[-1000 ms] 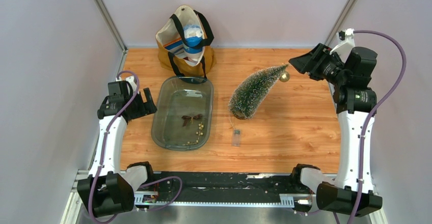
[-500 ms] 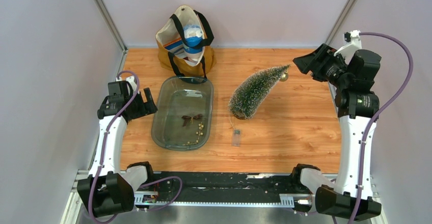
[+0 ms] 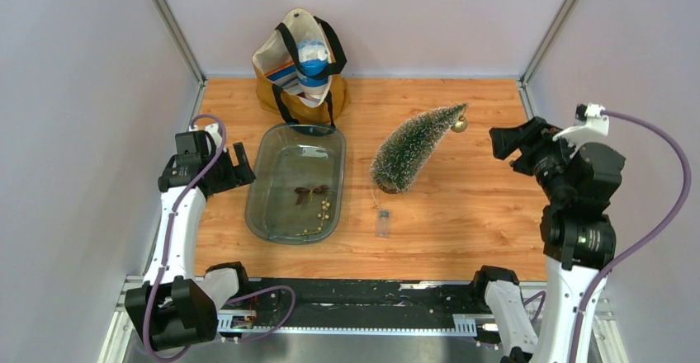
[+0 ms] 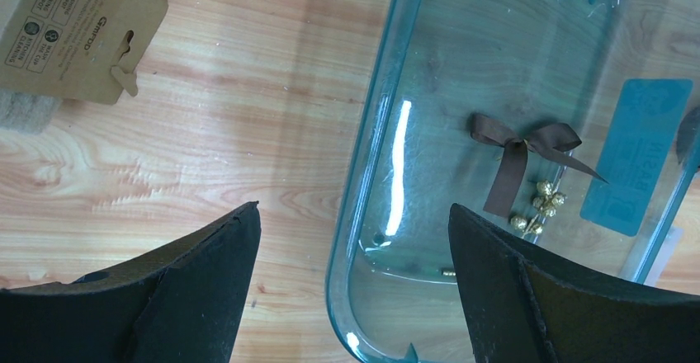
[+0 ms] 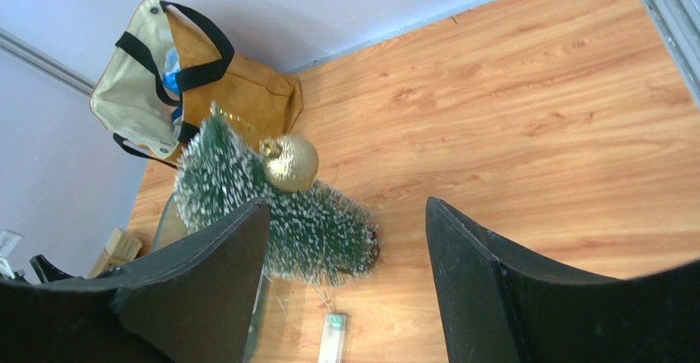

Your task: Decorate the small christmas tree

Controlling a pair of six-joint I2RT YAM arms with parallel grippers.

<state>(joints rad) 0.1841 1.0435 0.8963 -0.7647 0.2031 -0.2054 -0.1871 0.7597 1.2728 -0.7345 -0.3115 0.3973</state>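
Small christmas tree point(image 3: 413, 148) standing on the tabletop point(image 3: 479, 206), left of the right claw point(image 3: 505, 148), gold ball point(image 3: 460, 124) at its tip nearest that claw, right claw parted and empty, left claw point(image 4: 353, 210) spread wide, holding nothing, clear tray point(image 3: 262, 157) just right of it

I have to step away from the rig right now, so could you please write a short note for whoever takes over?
Left tool: open, empty, above the left edge of the clear tray.
Right tool: open, empty, off to the right of the tree and not touching it.
The small christmas tree stands right of the tray, with a small clear box on the table by its base.
Done: one gold ball sits at the tree's tip.
Left: the brown bow and gold beads lie in the tray, not yet on the tree.
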